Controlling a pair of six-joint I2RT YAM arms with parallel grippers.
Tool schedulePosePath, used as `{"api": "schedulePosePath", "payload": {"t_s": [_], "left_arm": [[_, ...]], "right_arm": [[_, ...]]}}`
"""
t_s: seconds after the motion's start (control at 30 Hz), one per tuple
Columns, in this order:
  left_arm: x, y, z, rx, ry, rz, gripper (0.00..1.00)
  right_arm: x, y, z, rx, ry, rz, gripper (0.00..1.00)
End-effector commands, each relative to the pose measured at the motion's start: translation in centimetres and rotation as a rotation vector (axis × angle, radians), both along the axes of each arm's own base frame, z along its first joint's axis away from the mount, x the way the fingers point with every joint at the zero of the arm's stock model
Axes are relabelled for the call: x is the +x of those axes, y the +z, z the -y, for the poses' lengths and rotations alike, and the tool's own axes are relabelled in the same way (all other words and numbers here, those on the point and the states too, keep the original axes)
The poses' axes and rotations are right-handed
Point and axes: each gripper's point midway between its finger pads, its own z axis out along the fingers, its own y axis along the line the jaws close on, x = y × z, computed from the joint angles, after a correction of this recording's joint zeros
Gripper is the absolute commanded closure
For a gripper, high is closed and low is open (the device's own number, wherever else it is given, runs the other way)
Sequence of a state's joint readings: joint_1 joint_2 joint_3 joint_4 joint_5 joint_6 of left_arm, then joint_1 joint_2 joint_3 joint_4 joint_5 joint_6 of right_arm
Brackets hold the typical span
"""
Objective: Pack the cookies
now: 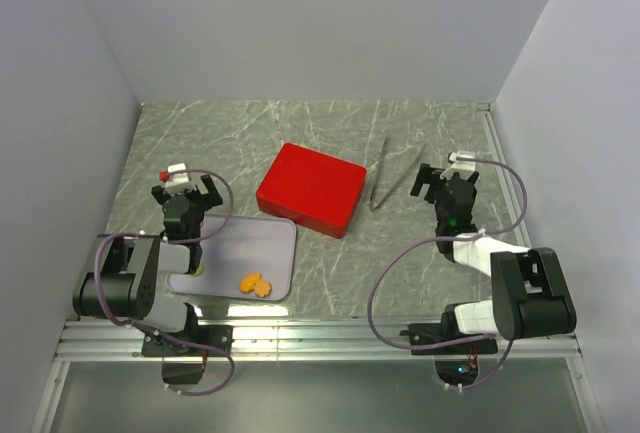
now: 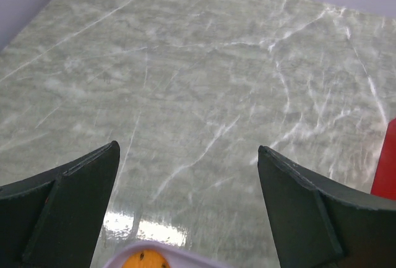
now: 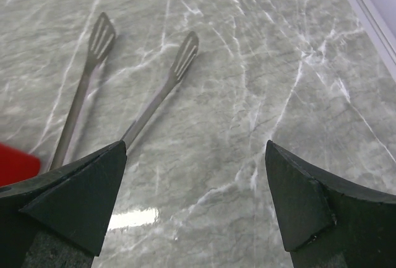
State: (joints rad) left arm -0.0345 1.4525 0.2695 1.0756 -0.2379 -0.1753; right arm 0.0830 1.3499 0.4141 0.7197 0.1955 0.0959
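Left fingers (image 2: 68,200) are spread wide and empty over the counter (image 2: 204,82). Behind them, a lilac tray (image 1: 282,245) holds orange cookies (image 1: 255,284). Right fingers (image 3: 309,200) are also spread and empty, with metal tongs (image 3: 101,36) ahead-left. A closed red box (image 1: 311,189) sits between the pairs.

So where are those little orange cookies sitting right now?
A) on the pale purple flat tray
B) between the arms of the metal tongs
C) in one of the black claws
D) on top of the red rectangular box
A: the orange cookies lie on the pale purple flat tray, while the red rectangular box shows a bare top and the metal tongs lie apart with nothing between them.
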Motion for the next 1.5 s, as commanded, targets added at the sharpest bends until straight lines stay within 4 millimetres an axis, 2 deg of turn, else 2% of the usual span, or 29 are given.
{"api": "schedulePosePath", "payload": {"t_s": [0.0,0.07,0.1,0.13,0.53,1.47], "left_arm": [[0.4,1.4,1.0,0.016,-0.076,0.067,0.01],[0.3,2.5,1.0,0.019,-0.077,0.130,0.00],[0.3,2.0,1.0,0.015,-0.077,0.093,0.01],[0.4,2.3,1.0,0.014,-0.080,0.102,0.01],[0.3,2.3,1.0,0.014,-0.077,0.107,0.01],[0.5,2.2,1.0,0.013,-0.082,0.100,0.01]], "right_arm": [[-0.3,2.3,-0.7,-0.008,0.064,0.122,0.01],[-0.8,3.2,-0.7,0.000,0.073,0.181,0.01],[-2.0,1.8,-0.7,0.000,0.085,0.170,0.00],[-1.9,2.9,-0.4,-0.001,0.074,0.244,0.03],[-2.0,2.9,-0.1,-0.001,0.054,0.241,0.00],[-2.0,2.9,-0.2,-0.002,0.057,0.239,0.00]]}}
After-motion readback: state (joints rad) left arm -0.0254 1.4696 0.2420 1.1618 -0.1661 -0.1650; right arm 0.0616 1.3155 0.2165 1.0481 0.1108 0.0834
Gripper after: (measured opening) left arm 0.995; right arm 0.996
